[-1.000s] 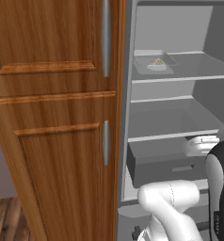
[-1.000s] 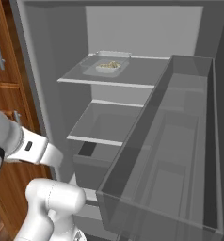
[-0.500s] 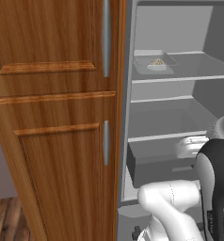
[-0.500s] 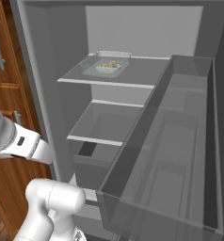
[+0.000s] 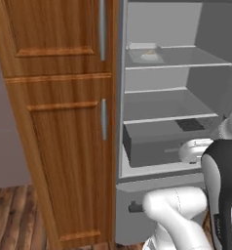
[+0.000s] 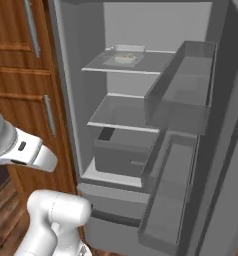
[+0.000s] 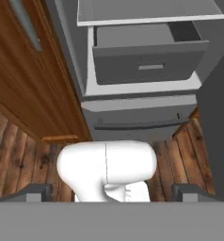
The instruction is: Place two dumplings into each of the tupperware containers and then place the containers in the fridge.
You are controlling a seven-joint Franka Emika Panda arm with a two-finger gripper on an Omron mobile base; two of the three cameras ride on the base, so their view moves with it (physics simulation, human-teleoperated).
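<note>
One fridge [image 6: 156,30] stands wide open before the base, beside the wooden cabinets [image 5: 59,122], with its door bins swung out to the right. On its top glass shelf [image 6: 141,62] sits one tupperware container [image 6: 125,58] with pale dumplings [image 6: 124,58] in it, though how many is too small to count. The grey drawer [image 7: 149,56] lower down is pulled part way out. The gripper [image 7: 113,192] points down toward the wooden floor, fingers spread to their widest and holding nothing. My judgement is that the arm is drawing clear after a delivery. To do that well, it should keep the elbow off the drawer front and the door bins, and then turn the base away for the second container.
</note>
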